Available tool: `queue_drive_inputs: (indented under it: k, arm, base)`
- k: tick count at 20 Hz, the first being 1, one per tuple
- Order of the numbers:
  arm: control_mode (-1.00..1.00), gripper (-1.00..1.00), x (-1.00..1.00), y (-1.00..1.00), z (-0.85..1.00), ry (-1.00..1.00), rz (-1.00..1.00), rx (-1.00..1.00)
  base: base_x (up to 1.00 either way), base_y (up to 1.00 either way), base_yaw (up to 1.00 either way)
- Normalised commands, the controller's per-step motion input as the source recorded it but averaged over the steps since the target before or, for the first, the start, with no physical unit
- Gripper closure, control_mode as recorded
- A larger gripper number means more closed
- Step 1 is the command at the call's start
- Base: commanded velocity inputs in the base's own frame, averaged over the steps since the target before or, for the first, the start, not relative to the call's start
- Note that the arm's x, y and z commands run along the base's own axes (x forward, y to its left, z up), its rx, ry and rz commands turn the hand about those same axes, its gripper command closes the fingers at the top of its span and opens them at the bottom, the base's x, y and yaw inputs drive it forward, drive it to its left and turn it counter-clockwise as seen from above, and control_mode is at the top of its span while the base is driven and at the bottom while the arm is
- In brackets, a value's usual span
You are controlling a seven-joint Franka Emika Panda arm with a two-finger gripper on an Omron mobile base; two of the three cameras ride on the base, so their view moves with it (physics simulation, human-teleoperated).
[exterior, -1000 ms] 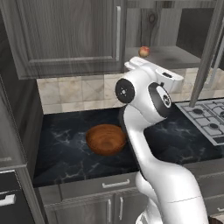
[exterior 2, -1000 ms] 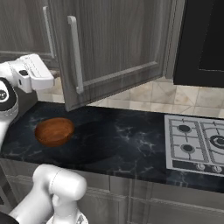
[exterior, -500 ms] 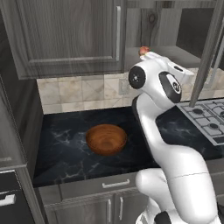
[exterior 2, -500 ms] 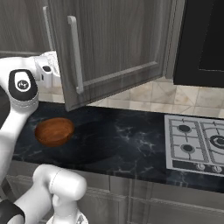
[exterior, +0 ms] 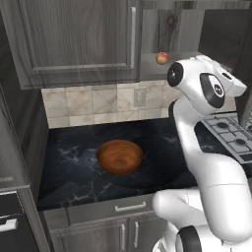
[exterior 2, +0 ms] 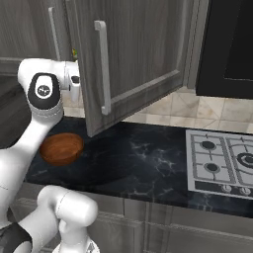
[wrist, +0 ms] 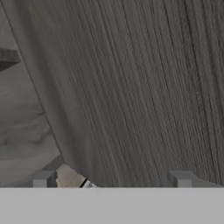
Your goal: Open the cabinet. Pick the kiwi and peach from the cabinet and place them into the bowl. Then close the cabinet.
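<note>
Left base view, left to right: shut cabinet (exterior: 74,39) door with a silver bar handle (exterior: 133,30), tiled backsplash under it, bowl (exterior: 119,156) sitting empty on the dark marble bench (exterior: 69,167), peach (exterior: 162,58) on the cabinet shelf just right of the shut door, arm's white wrist in front of the open side, stove (exterior: 231,135) at far right. Right base view: arm at left reaching up behind the open door (exterior 2: 133,54), which swings out over the bench, its bar handle facing the camera; bowl below the arm's wrist, on the bench, well apart from the stove at right; a speck of green behind the door's edge near the wrist, too small to tell if it's the kiwi. Hand view: pincer (wrist: 111,179) with tips set wide apart, nothing between them, pointed close at grey wood-grain panel; a pale patch shows low at left between the tips.
</note>
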Motion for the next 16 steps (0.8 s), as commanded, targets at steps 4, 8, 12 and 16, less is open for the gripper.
queue_drive_inputs:
  k: [4,8,12,16]
  arm:
    - [-1.00,-1.00,-0.24,-0.71,0.00,0.00,-0.27,0.06]
    - [-1.00,-1.00,0.00,-0.01,0.00,0.00,0.00,0.00]
    - [-1.00,-1.00,-0.09,0.02,0.00,0.00,0.03,0.00]
    - [-1.00,-1.00,-0.56,0.50,0.00,0.00,0.26,-0.08]
  base:
    - [0.00,0.00,0.00]
    - [0.00,0.00,0.00]
    - [0.00,0.00,0.00]
    - [0.00,0.00,0.00]
